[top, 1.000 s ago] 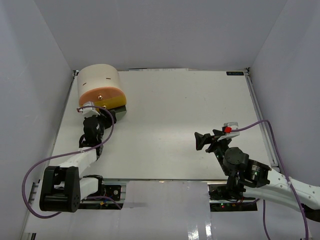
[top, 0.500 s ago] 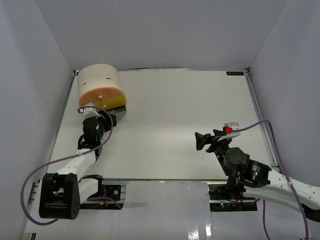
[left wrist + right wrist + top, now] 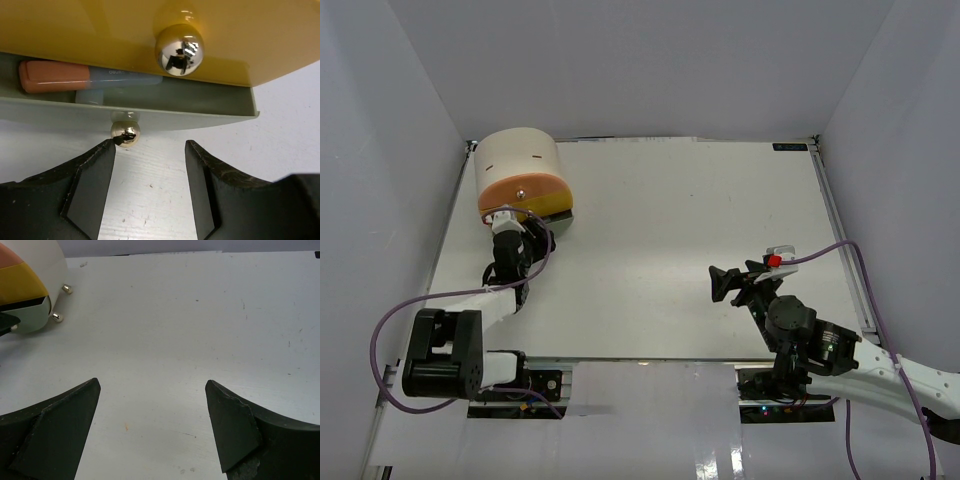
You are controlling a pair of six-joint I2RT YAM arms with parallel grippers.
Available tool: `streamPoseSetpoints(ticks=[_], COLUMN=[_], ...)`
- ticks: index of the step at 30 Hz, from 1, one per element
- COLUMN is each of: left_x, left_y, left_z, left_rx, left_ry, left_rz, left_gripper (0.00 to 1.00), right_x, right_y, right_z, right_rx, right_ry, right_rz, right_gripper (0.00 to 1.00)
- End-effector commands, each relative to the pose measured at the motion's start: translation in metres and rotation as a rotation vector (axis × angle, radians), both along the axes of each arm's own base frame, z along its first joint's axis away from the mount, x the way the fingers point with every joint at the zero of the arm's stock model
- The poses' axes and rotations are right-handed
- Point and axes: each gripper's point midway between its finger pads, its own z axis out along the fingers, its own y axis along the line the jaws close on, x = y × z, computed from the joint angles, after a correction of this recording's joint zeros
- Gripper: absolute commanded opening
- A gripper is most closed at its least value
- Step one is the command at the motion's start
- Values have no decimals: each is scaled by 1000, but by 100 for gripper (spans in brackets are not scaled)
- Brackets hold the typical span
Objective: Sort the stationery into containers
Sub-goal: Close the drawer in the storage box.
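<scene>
Left wrist view: the left jaws stand parted and empty, one fingertip (image 3: 97,160) just beside the small shiny knob (image 3: 125,133) of the grey-green drawer (image 3: 175,120), which sits ajar under the yellow drawer (image 3: 75,25) and holds an orange-capped marker (image 3: 90,77) with a pale barrel. The right jaws gape wide above the white surface (image 3: 175,315), gripping nothing. The beige cabinet (image 3: 517,158) stands at the surface's far-left corner.

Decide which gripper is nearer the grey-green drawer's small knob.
Left. The left gripper sits right at the small knob, jaws open; the right gripper hovers far off across the table.
</scene>
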Motion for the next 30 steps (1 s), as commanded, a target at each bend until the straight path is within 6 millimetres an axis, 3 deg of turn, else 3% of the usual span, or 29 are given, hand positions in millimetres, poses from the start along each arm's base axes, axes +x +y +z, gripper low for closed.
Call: streamPoseSetpoints(ticks=[1, 4, 14, 30], left_x=[22, 29, 37, 45], left_y=[6, 6, 19, 13], left_z=[24, 21, 37, 40], left_rx=[-12, -26, -45, -60], left_ry=[-93, -85, -171, -233], left_rz=[45, 64, 151, 117], left_gripper=[68, 69, 70, 76], right_x=[2, 2, 3, 2], right_y=[-3, -4, -1, -1], right_z=[6, 5, 2, 5], right_rx=[14, 15, -11, 2], right_ry=[-15, -15, -9, -14], right_rz=[-22, -25, -17, -9], right_gripper=[92, 92, 92, 92])
